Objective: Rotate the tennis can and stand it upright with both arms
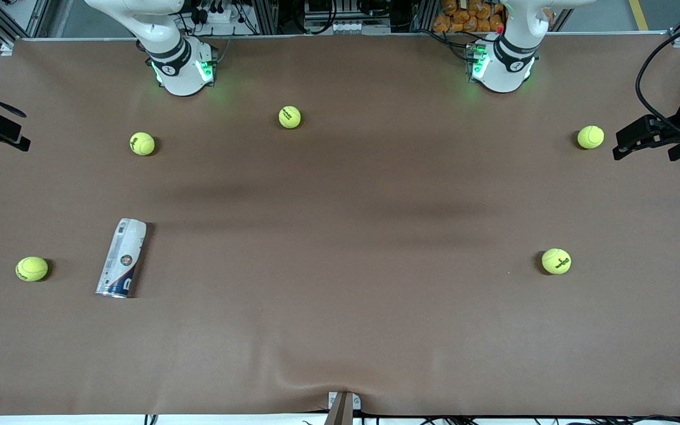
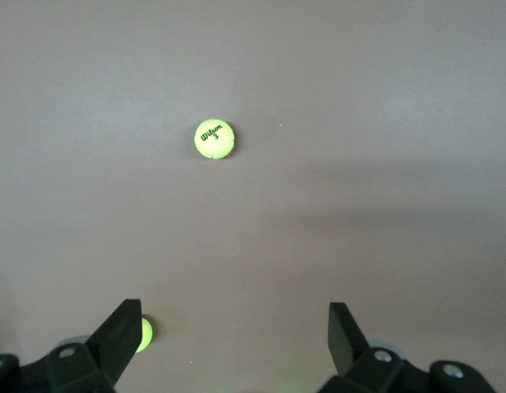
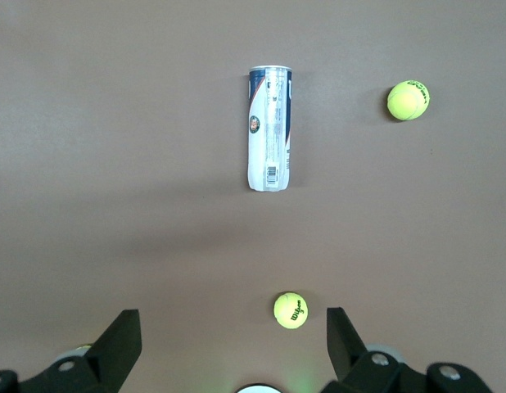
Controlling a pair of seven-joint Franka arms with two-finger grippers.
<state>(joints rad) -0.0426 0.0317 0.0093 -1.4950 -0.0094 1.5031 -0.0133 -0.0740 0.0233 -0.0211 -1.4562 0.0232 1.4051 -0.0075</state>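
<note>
Tennis can (image 1: 122,258) lies flat on the surface (image 1: 340,307): light, slick, rolls. Take it mid-body. Your left end effector (image 2: 235,327) and right end effector (image 3: 233,332) hover spread, empty.

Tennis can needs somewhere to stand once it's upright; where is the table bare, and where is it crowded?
Widest bare patch: mid-table, between the tennis can and the tennis ball toward the left arm's end. The strip along the edge nearest the front camera is bare too. Tightest: a ball lies close beside the can. Three balls dot the strip near the bases.
</note>
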